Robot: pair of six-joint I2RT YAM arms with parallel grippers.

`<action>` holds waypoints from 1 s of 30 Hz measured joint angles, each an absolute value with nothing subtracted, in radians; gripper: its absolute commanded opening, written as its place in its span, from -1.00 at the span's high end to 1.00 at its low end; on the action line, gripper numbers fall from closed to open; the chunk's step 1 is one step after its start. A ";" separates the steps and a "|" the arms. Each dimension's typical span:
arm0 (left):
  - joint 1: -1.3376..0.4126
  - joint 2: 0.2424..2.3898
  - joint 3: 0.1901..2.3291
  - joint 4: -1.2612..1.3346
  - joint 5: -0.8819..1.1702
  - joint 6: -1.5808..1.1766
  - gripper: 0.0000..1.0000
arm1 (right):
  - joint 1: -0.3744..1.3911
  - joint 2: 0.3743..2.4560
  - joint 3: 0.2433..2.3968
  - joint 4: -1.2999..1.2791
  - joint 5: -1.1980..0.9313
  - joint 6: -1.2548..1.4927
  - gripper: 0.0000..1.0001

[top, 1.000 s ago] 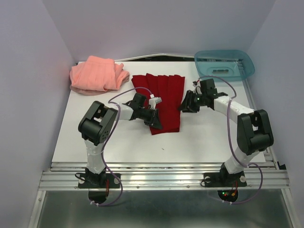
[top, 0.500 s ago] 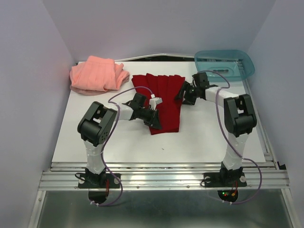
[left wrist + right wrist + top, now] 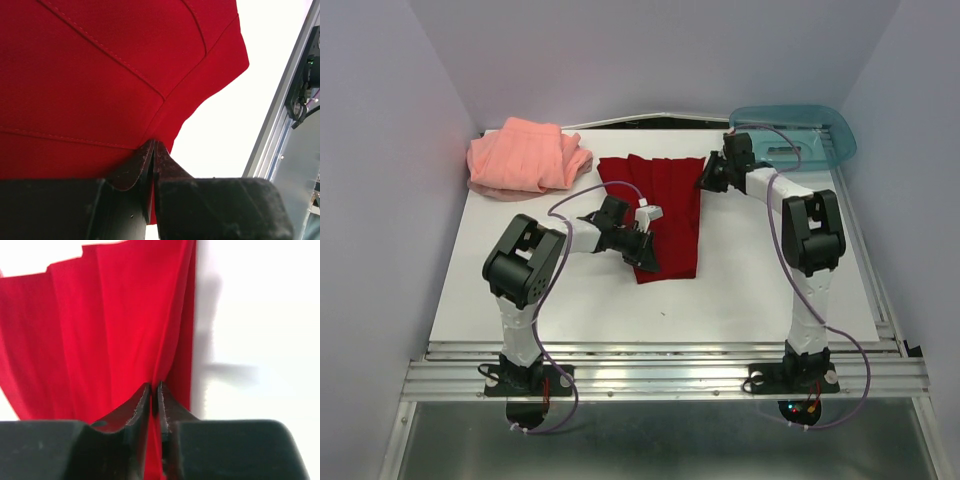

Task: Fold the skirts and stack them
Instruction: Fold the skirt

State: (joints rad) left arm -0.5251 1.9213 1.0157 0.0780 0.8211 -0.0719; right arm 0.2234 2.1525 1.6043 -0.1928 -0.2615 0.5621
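Red skirt (image 3: 670,205): lies flat at mid-table, pleats running from the near hem to the far one, wider at the far end.
Salmon skirt (image 3: 525,158): a rumpled heap at the far-left corner of the table (image 3: 750,290), just beside the red skirt's far-left corner (touching or not, the top view does not settle).
Left gripper (image 3: 152,146): jaws pressed together on the red skirt's near-left corner, cloth pinched between them.
Right gripper (image 3: 154,388): jaws together on a pleat fold at the red skirt's far-right edge, near the tray (image 3: 842,140).
Done so far: both corners of the red skirt are gripped, apparently in readiness for a fold; no finished fold is visible.
Left to do: fold the red skirt, fold the salmon skirt, and stack one on the other (judged from the present layout).
Hidden or unclear: the left arm covers the red skirt's near-left part in the top view; both wrist views cut off all but a patch of red cloth; whether the red skirt is already doubled over lengthwise cannot be made out.
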 measured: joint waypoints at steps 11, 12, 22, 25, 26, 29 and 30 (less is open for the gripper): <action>-0.538 1.921 1.035 0.039 0.805 -0.044 0.70 | 0.224 2.239 1.678 -0.156 -0.168 0.458 0.24; -0.539 1.920 1.035 0.038 0.804 -0.039 0.58 | 0.224 2.245 1.679 -0.157 -0.168 0.443 -0.02; -0.539 1.674 1.066 -0.057 0.799 -0.006 -0.18 | 0.216 2.124 1.692 -0.210 -0.324 0.360 -1.00; -0.521 1.620 1.169 -0.041 0.808 -0.036 -0.18 | 0.216 2.043 1.710 -0.199 -0.453 0.383 -1.00; -0.505 1.612 1.201 -0.019 0.815 -0.050 -0.18 | 0.215 2.025 1.713 -0.183 -0.495 0.404 -1.00; -0.441 1.620 1.233 0.071 0.849 -0.134 -0.12 | 0.215 1.991 1.694 -0.084 -0.646 0.500 -0.97; -0.411 1.641 1.233 0.104 0.867 -0.168 -0.10 | 0.215 1.989 1.676 -0.042 -0.694 0.537 -0.96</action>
